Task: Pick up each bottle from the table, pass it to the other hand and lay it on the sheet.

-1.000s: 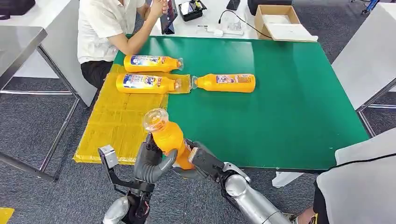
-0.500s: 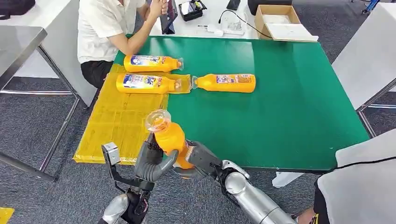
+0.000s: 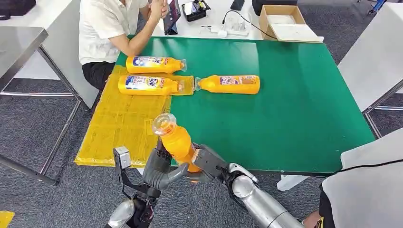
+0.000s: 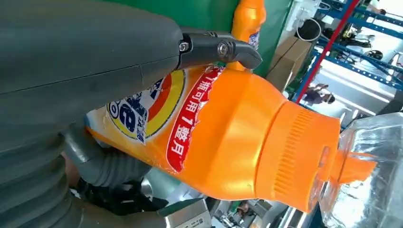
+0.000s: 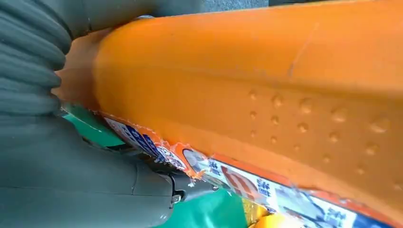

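Bottle point(image 3: 177, 141) in transfer: an orange plastic detergent bottle with a clear cap, held upright and tilted slightly over the near edge of the counter point(image 3: 294, 109), both my robot hands at its lower body. I judge it moderately heavy if full, with stiff walls that give little under pressure. The glossy label looks slippery, while the dimpled panel seen from the right wrist offers better purchase. The best hold is around the broad body below the shoulder, not the narrow neck or brittle-looking cap.

My left robot hand point(image 3: 159, 167) is open beside the bottle on the left, thumb straightened and dark fingers over the label. My right robot hand point(image 3: 206, 162) grips the base from the right, forearm angled in from below. The left is letting go; the right still holds.

Beyond lies the yellow sheet point(image 3: 119, 128), with two bottles point(image 3: 148, 84) point(image 3: 154, 64) laid on it at its far end. A fourth bottle point(image 3: 230, 84) lies on the green counter just beside them.
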### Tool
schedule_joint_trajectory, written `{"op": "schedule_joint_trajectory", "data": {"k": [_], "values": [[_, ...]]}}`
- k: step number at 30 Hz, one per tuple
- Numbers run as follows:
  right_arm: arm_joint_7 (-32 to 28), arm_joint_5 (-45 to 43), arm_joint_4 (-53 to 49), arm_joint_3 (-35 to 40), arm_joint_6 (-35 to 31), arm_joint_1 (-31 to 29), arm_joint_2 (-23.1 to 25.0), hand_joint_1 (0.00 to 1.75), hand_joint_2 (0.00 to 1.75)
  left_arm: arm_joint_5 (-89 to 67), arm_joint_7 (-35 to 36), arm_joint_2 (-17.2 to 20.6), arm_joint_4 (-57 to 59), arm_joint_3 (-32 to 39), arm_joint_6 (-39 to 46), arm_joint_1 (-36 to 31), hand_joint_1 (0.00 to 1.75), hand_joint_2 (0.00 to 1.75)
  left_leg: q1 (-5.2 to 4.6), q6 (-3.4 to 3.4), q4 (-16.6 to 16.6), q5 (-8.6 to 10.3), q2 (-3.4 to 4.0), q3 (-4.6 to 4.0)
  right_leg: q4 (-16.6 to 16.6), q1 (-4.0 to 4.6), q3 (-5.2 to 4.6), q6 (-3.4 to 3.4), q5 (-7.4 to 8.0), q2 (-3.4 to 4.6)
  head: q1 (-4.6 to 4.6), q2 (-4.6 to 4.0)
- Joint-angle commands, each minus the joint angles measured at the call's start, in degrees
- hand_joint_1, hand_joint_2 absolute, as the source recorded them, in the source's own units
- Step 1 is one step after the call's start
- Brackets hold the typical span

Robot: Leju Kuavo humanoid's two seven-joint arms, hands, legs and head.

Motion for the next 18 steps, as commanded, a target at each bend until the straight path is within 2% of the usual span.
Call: {"op": "schedule_joint_trajectory", "data": {"k": [1,2,13,18], "values": [[0.39,0.03,1.93,1.16,0.22,-1.72,-0.17,1.75,1.75,0.57,1.49,0.22,3.71,-2.55,0.84,-1.37,0.00,1.75,0.07,-0.12,-0.03,-0.16,0.02,0.43,-0.04,0.08,0.44,-0.19,-0.16,-0.01,0.00,0.00],[0.44,0.15,1.98,1.34,0.28,-1.86,-0.19,1.75,1.75,1.57,2.22,0.16,4.15,-2.22,0.92,-1.57,0.00,1.75,0.02,-0.06,-0.04,-0.05,-0.02,0.17,-0.03,0.02,0.18,-0.09,-0.06,-0.04,0.00,0.00],[0.57,0.57,4.28,1.75,0.14,-4.86,0.08,1.75,1.75,7.46,4.06,-0.11,8.24,-0.95,-0.78,-4.87,0.00,1.75,0.01,-0.06,-0.01,-0.02,0.00,0.11,0.01,0.02,0.11,-0.09,-0.03,0.00,0.00,0.00],[0.00,-0.48,3.68,2.20,2.29,-4.98,-0.49,1.75,1.75,9.63,3.84,-0.17,10.47,-0.46,-1.59,-6.15,0.00,1.75,0.02,-0.05,-0.03,-0.02,-0.01,0.14,-0.02,0.03,0.15,-0.09,-0.03,-0.02,0.00,0.00]]}}
